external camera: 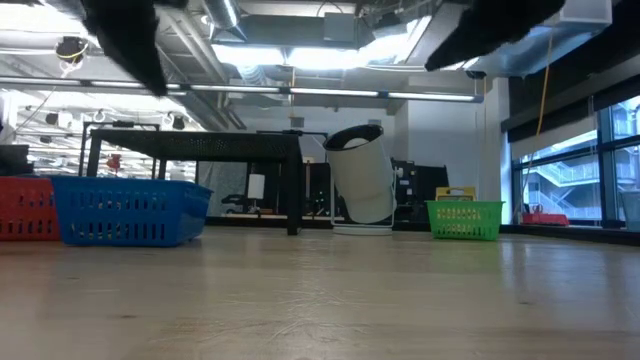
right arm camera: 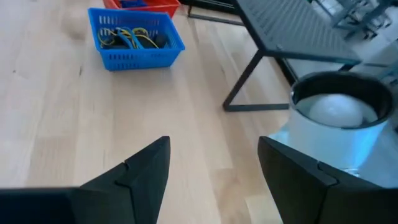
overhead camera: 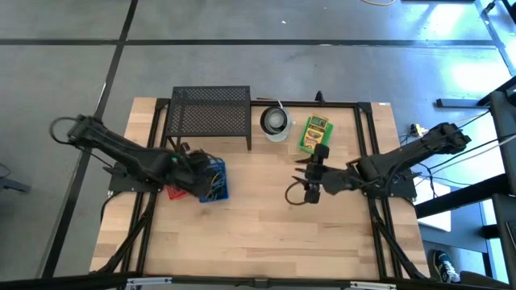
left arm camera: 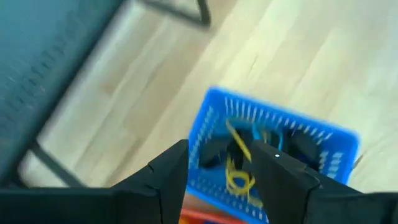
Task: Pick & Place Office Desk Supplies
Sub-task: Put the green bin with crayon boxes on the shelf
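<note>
The blue basket [overhead camera: 214,180] sits on the left half of the tabletop [overhead camera: 266,234], holding yellow and blue rubber bands [right arm camera: 134,38] and dark clips. A red basket [overhead camera: 177,192] touches its left side. The left gripper [overhead camera: 196,167] hangs over the blue basket's left edge, its fingers [left arm camera: 171,174] spread with nothing between them. Just beyond both baskets stands the black mesh rack [overhead camera: 211,113] at the tabletop's far edge, its legs close to the blue basket. To the rack's right is the round white cup [overhead camera: 276,122], then a green basket [overhead camera: 314,134] with a yellow-green crayon box inside. The right gripper [overhead camera: 314,173] hovers near the green basket, right of centre, fingers [right arm camera: 146,168] spread and empty, with bare wood between it and the blue basket.
</note>
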`<action>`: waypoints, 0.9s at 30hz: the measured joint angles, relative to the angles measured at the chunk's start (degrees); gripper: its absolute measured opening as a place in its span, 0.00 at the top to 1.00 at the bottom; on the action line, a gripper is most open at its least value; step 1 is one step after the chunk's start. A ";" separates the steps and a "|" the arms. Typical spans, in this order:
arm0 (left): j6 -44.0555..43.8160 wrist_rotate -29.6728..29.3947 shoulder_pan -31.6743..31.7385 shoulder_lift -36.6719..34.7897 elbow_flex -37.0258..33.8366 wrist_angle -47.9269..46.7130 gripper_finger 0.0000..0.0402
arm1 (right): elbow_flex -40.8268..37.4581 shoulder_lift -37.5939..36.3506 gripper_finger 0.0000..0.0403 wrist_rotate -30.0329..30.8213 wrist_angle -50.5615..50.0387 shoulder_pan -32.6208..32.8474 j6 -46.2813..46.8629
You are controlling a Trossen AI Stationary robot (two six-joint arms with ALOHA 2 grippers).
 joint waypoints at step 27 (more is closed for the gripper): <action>36.62 4.20 -0.74 -41.13 -26.47 55.69 0.58 | -25.99 -18.97 0.39 -22.88 34.80 -12.90 -5.86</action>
